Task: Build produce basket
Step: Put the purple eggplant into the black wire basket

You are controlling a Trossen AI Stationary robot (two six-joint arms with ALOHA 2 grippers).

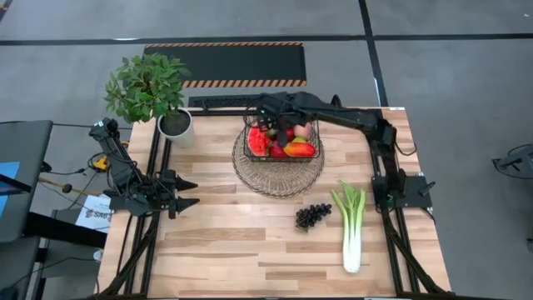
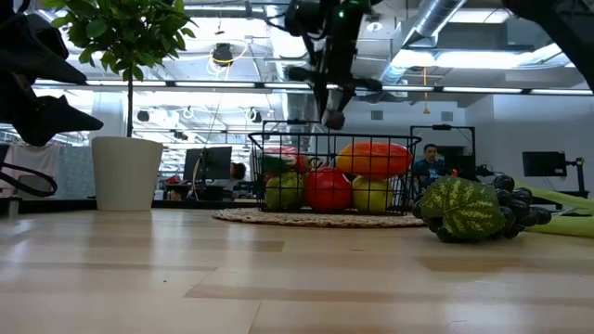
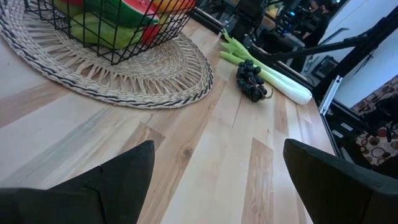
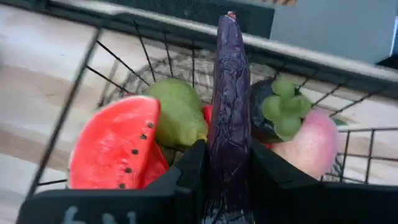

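Robotics lab or open-plan tech office. Low view past the wooden tabletop (image 2: 278, 278): exposed silver ceiling ducts (image 2: 445, 19), strip lights, rows of monitors (image 2: 206, 165), a seated person (image 2: 429, 162). High view: grey concrete floor (image 1: 450, 92), hazard-striped black mat (image 1: 233, 62), power strip (image 1: 221, 102).

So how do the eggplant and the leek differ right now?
The eggplant is dark purple; the leek is green with a white end. The eggplant is clamped in the right gripper above the basket; the leek lies flat on the table, untouched, beside the grapes. The eggplant hangs end-down in the low view; the leek lies lengthwise. Both are long, slim vegetables, and neither is in the basket.
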